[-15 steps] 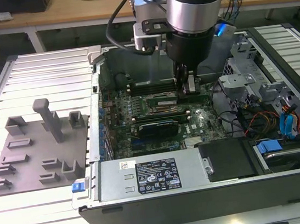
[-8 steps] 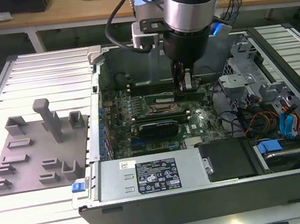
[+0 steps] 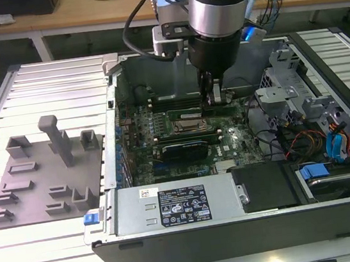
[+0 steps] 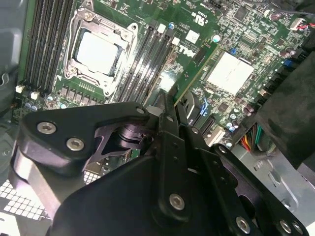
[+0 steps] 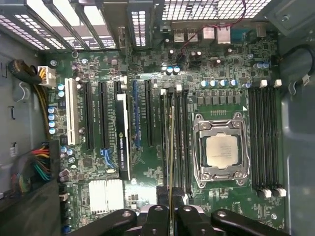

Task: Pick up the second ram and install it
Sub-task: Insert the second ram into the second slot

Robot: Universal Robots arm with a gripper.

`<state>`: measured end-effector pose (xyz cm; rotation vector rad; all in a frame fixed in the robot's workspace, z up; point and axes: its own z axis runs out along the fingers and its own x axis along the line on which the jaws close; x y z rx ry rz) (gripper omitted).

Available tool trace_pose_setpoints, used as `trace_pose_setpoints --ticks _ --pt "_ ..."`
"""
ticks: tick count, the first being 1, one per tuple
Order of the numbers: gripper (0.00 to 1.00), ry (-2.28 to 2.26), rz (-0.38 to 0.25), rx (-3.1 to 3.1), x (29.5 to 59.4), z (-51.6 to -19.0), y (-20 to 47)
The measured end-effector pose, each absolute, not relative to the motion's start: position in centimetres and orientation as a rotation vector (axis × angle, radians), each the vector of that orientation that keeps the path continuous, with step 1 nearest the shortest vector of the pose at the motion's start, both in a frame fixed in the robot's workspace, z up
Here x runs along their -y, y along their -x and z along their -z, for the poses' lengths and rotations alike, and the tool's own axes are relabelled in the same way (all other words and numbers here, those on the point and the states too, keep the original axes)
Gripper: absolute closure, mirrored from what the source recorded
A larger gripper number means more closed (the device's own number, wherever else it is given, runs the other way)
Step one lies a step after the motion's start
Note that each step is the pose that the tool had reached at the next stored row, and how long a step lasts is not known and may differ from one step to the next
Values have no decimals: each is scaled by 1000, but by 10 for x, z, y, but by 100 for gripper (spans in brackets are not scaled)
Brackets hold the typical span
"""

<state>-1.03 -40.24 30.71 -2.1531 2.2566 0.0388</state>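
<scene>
Ram (image 5: 171, 147) is clamped edge-on near its middle between the closed tool (image 5: 170, 212) fingers, extending ahead over the slots beside the socket (image 5: 221, 151). Light, stiff, fragile; edges only.

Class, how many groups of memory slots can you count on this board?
2. One group lies on one side of the processor socket, the other group opposite.
</scene>
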Motion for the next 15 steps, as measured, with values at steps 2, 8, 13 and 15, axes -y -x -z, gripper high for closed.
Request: trace_pose_setpoints --ticks 2,8,13,15 --pt "89 2180 -39 -2231 401 -307 11" --pt "89 2229 -40 -2183 398 -304 11" --pt "89 2229 -40 -2183 390 -300 11" --pt "89 2229 -40 -2183 386 -299 11"
